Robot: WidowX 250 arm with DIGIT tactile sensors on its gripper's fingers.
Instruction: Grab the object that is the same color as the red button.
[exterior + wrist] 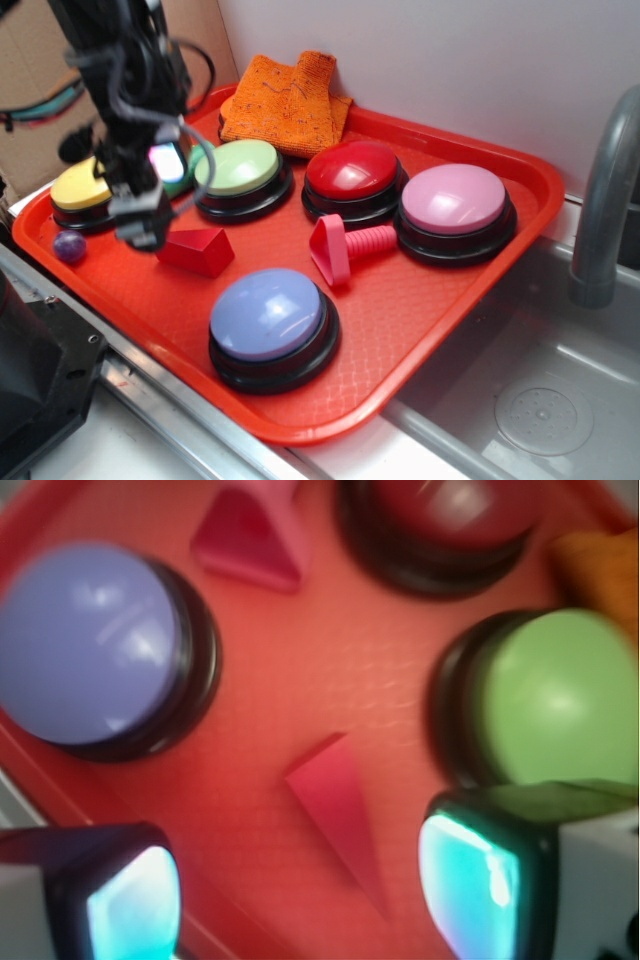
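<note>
Gripper (pixel 310 890) jaws open above the red wedge (pixel 335 805); its sloped faces may slip out, though the wrist view is blurred.

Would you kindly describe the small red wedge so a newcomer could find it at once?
Start at the orange-red plastic tray and its glossy red dome button. In front of the neighbouring green dome button lies a small matte red triangular wedge block. Unlike the pink ridged peg beside it, it is plain, solid red.

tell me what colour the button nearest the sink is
Pink: the pink button, clearest in the exterior view.
</note>
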